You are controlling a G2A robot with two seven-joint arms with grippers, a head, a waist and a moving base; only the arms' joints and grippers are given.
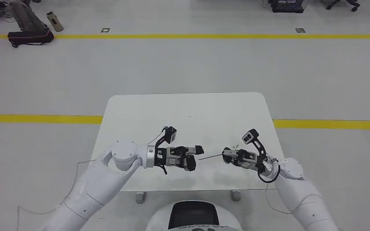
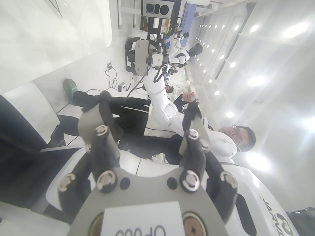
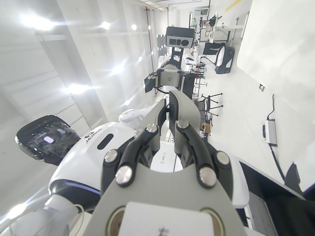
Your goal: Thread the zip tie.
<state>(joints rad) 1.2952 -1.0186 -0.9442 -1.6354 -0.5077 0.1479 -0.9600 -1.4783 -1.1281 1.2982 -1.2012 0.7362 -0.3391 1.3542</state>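
Nearest, low in the top view, the left gripper (image 1: 195, 158) sits left of centre with its fingers (image 2: 108, 116) spread wide and nothing between them. The right gripper (image 1: 227, 155) faces it from the lower right, its fingers (image 3: 184, 106) pressed together and apparently pinching one end of the zip tie (image 1: 211, 156). That thin dark strap runs level across the gap above the table (image 1: 185, 110), its free tip just at the mouth of the left fingers. It looks light, springy and slick, likely to bow if pushed from far back. A hold close behind the tip should steer it best, though which end carries the head is too small to tell. Farther off, yellow floor lines (image 1: 52, 119) cross the frame.
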